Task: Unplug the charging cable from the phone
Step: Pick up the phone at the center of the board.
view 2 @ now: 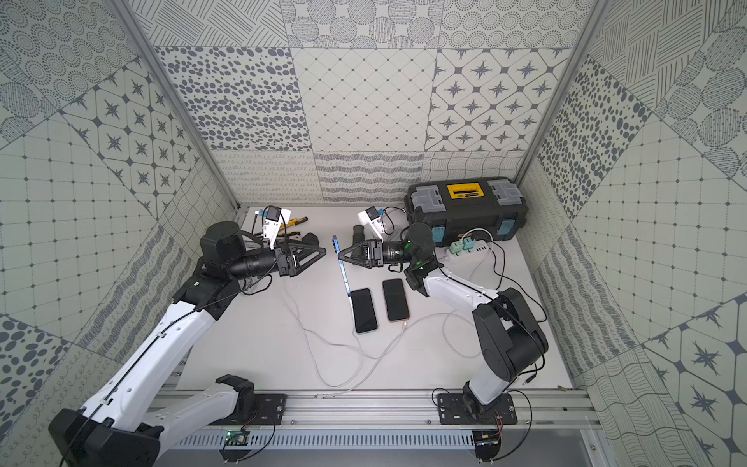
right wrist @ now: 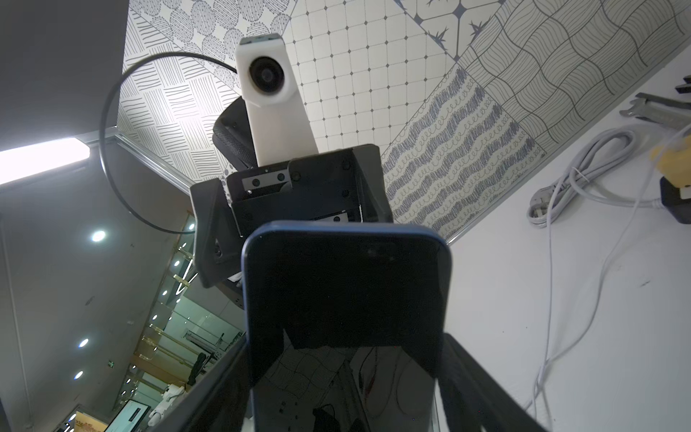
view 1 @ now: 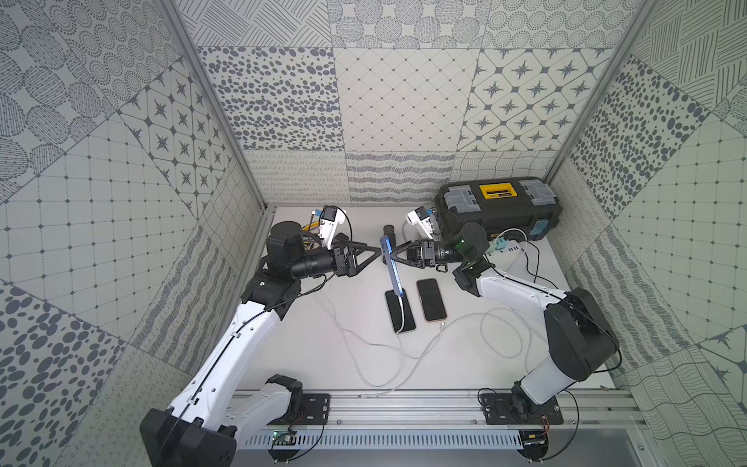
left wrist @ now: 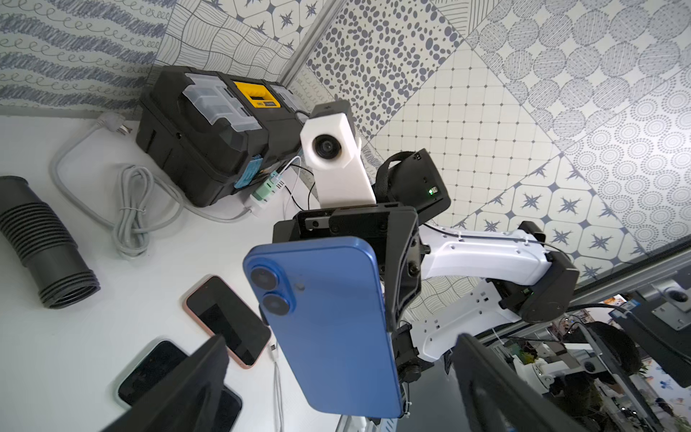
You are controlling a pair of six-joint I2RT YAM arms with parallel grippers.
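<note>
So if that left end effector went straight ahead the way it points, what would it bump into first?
Most likely the back of the blue phone, which the right end effector holds upright directly ahead. The gap looks small, though depth is hard to judge.

Your top views share the whole table point(view 1: 307, 364) from above. Wrist cams point(left wrist: 328, 146) face each other close across the phone point(left wrist: 329, 336).

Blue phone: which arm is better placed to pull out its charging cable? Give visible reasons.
Probably left. The right gripper is clamped on the blue phone, holding it raised; the left gripper faces it open, empty, free to take the charging cable.
</note>
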